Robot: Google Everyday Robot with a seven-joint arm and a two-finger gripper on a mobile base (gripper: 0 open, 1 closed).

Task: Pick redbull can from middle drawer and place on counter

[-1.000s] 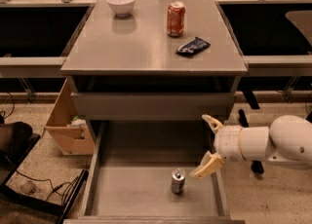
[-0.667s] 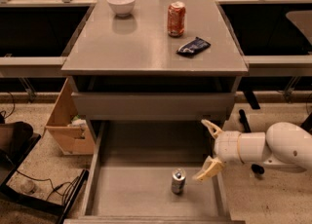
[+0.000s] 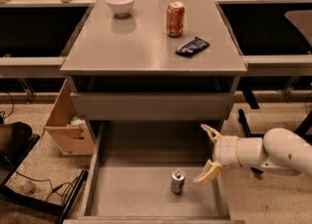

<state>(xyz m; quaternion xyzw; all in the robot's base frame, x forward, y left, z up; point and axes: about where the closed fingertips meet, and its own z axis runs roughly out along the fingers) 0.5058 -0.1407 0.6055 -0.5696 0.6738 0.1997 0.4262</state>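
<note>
Currently my hand hangs over the right side of the open middle drawer, 2 fingers spread apart, gripping nothing. Redbull can stands upright on the drawer floor, just left of my lower finger. Soda can, bowl and dark packet sit on the table.

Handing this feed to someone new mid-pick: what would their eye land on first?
The open claw comes in from the right at the right side of the pulled-out middle drawer. It is close to the redbull can, which stands upright on the drawer floor, but does not touch it. Up on the counter sit an orange-red soda can, a white bowl and a dark packet.
</note>
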